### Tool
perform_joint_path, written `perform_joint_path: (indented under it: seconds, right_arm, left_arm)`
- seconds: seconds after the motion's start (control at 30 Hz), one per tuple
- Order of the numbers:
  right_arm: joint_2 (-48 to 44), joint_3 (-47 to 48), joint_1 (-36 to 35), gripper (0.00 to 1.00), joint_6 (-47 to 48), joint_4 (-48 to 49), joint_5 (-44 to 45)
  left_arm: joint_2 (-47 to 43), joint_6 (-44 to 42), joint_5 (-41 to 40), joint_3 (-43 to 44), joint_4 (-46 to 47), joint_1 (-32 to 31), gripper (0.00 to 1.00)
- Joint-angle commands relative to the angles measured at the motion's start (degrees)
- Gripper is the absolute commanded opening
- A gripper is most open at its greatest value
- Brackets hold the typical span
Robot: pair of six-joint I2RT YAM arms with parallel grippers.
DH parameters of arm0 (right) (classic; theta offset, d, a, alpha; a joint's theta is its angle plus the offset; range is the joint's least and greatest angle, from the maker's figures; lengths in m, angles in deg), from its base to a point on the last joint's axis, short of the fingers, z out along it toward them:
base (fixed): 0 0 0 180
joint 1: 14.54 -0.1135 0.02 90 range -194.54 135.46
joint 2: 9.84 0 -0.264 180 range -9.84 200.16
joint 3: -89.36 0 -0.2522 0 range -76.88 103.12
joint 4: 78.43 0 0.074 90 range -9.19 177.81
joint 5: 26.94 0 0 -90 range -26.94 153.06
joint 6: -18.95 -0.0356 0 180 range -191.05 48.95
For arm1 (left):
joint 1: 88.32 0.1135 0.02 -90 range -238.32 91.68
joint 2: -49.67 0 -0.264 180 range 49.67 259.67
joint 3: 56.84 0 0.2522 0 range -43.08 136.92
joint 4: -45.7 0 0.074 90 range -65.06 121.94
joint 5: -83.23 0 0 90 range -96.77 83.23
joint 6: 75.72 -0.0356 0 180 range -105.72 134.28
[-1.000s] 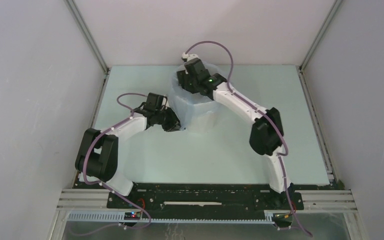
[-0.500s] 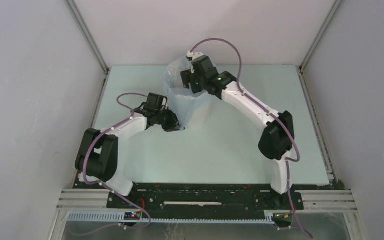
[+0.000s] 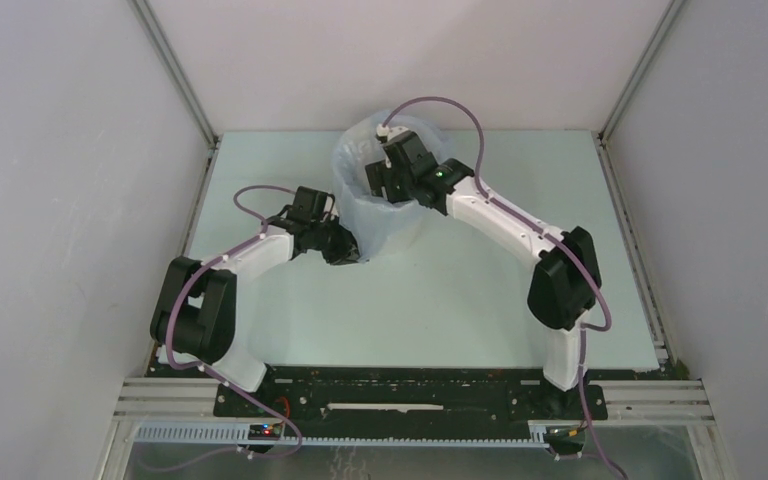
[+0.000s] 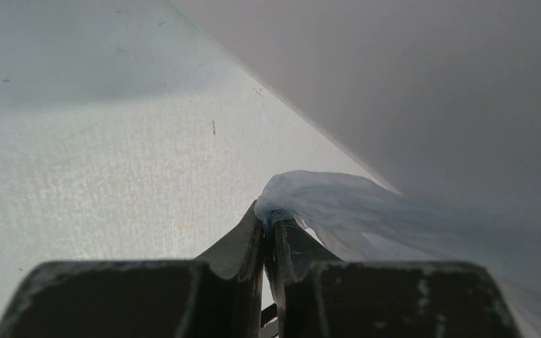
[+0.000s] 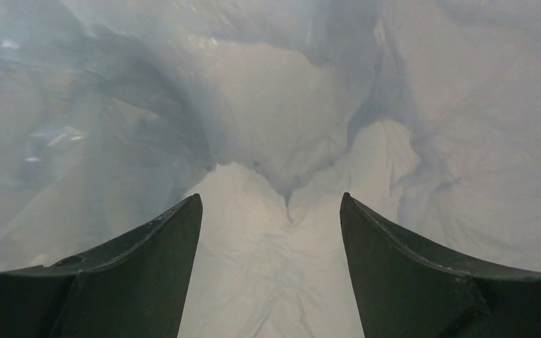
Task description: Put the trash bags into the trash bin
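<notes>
This looks like a robot lab. A left arm (image 3: 250,257) and a right arm (image 3: 500,215) are bolted to a black rail (image 3: 410,398) at the edge of a pale table (image 3: 440,300). Plain white walls (image 3: 60,200) and metal bars (image 3: 175,75) box it in. Purple wires (image 3: 438,100) run along the arms.

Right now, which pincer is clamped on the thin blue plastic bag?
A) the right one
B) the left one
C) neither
B: the left pincer is shut on a fold of the bag, while the right pincer stands open with bag film all around it.
</notes>
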Motion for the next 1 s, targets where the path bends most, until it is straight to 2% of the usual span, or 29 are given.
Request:
perform_joint_path:
  seconds: [0.0, 0.13, 0.23, 0.33, 0.53, 0.77, 0.97]
  right_arm:
    - [4.93, 14.37, 1.11, 0.81, -1.27, -1.34, -0.18]
    - [11.94, 24.27, 2.11, 0.81, 0.09, -3.8, -0.18]
    - [17.07, 35.79, 2.32, 0.81, 1.14, -9.28, -0.74]
    - [16.45, 40.98, 2.28, 0.82, 2.53, -11.76, -0.25]
    - [5.22, 36.17, 3.64, 0.89, 0.68, -5.84, -5.02]
    - [-4.35, 35.8, 5.59, 0.91, -1.22, -8.01, -11.81]
    - [-12.76, 22.12, 14.66, 0.92, -6.87, -3.9, -16.73]
  left_arm:
    - [-1.57, -2.45, 0.46, 0.56, -0.96, 0.32, 0.13]
    - [-1.26, -2.53, 0.75, 0.81, -1.15, 0.34, 0.13]
    - [-0.99, -2.58, 1.14, 1.01, -1.3, 0.37, 0.13]
    - [-1.09, -2.77, 1.15, 1.09, -1.43, 0.37, 0.14]
    - [-0.82, -3.39, 0.94, 1.18, -1.84, 0.37, 0.15]
    - [-1.67, -4.72, -0.35, 2.42, -3.7, 0.6, 0.19]
    - [-3.1, -4.97, 0.03, 3.36, -4.77, 2.01, 0.29]
